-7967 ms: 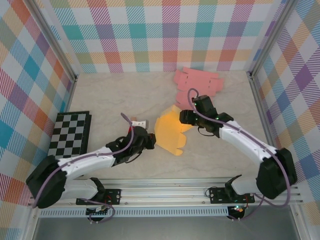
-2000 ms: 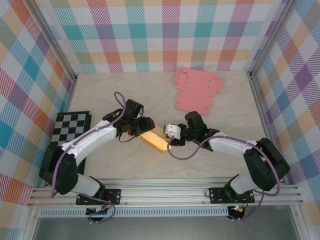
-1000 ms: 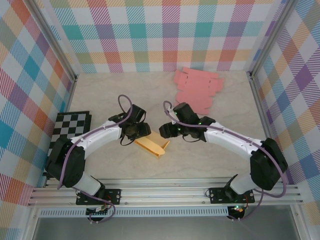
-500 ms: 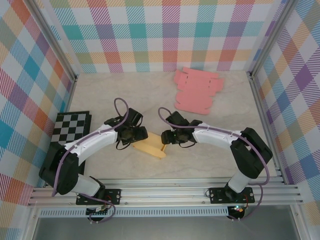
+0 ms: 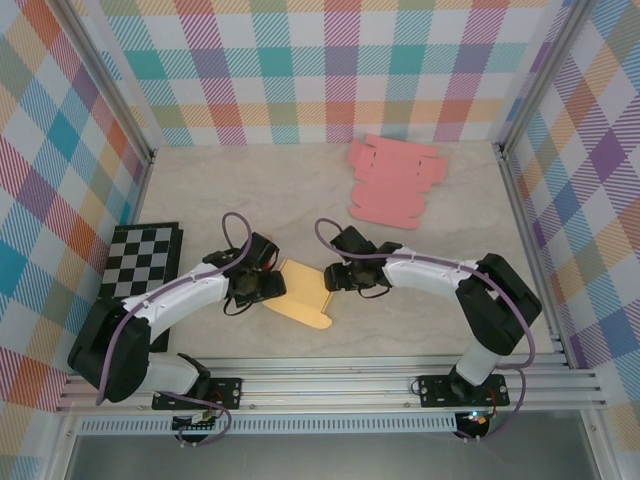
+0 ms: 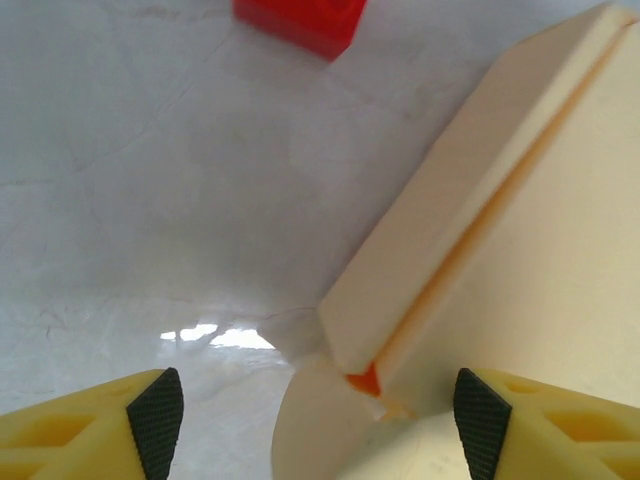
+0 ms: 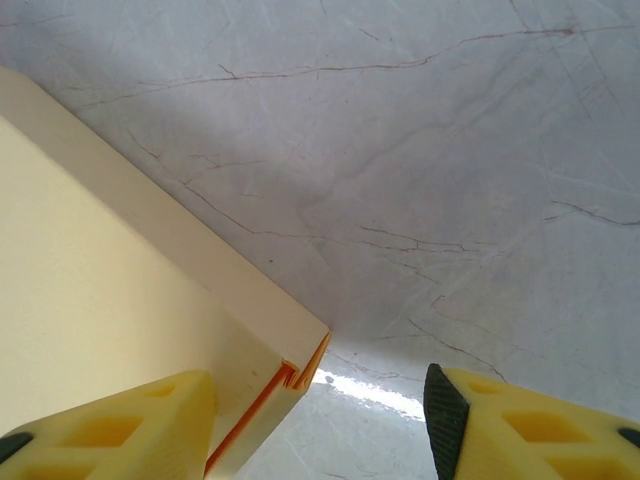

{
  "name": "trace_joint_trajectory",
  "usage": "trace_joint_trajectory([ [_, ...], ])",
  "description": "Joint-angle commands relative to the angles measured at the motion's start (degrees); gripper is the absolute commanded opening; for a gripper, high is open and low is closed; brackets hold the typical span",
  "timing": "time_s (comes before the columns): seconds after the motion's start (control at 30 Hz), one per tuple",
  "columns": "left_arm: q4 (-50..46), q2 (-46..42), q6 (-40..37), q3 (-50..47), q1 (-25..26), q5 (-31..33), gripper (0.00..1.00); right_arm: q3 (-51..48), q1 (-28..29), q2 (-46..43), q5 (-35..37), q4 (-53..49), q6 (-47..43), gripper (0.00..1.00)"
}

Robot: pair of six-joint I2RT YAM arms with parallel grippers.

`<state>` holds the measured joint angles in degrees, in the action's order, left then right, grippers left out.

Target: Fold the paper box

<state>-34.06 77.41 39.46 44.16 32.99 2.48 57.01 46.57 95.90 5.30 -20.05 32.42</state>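
Observation:
The paper box (image 5: 300,296) is a pale orange, flattened and partly folded piece lying on the table between my two arms. My left gripper (image 5: 271,287) sits at its left edge. In the left wrist view this gripper (image 6: 315,425) is open, with a corner of the box (image 6: 500,230) and a rounded flap between the fingers; neither pad presses on it. My right gripper (image 5: 331,277) is at the box's right edge. It (image 7: 325,420) is open too, with the box's folded corner (image 7: 90,300) beside its left finger and its right pad apart.
A stack of pink flat box sheets (image 5: 392,182) lies at the back right. A black and white checkerboard (image 5: 140,265) lies at the left wall. Something red (image 6: 300,20) sits on the table just beyond the left gripper. Plaid walls close three sides.
The box, earlier tipped up on an edge between the grippers, now lies flatter on the table. My left gripper has widened and drawn back left. My right gripper has moved left to the box's edge.

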Motion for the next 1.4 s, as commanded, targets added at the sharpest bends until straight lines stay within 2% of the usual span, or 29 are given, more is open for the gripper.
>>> trace_joint_trajectory([
  [0.0,2.2,0.6,1.2,-1.5,0.5,-1.0,0.7,1.7,0.1,3.1,1.4,-2.0,-2.1,0.59],
  [0.17,4.3,2.1,1.4,-0.3,0.5,-1.5,0.69,6.1,-1.6,6.1,2.7,-3.1,-5.9,0.59],
  [0.27,6.2,1.8,1.7,0.6,0.5,-2.2,0.72,8.4,-2.5,7.0,2.7,-3.3,-8.7,0.59],
  [0.43,9.2,-1.5,5.6,1.3,0.3,-1.3,0.95,9.7,-2.7,6.1,1.6,-2.3,-12.7,0.59],
  [0.5,11.9,-2.9,7.5,1.0,0.2,-1.5,1.0,9.4,-2.7,5.4,0.7,-1.7,-13.3,0.59],
  [0.63,16.7,-1.1,9.8,1.4,0.0,-4.0,1.0,8.6,-2.7,4.1,-0.5,-0.9,-13.7,0.59],
  [0.83,16.5,4.0,12.3,2.6,-0.1,-7.3,1.0,7.2,-2.7,2.2,-1.8,-0.1,-13.1,0.59],
  [1.03,13.7,5.4,11.8,1.8,0.0,-5.6,1.0,6.8,-2.7,1.9,-2.8,0.2,-12.8,0.59],
  [1.37,15.6,4.8,14.0,-3.2,0.3,-5.6,1.0,3.9,-2.8,0.9,-3.2,2.7,-11.2,0.58],
])
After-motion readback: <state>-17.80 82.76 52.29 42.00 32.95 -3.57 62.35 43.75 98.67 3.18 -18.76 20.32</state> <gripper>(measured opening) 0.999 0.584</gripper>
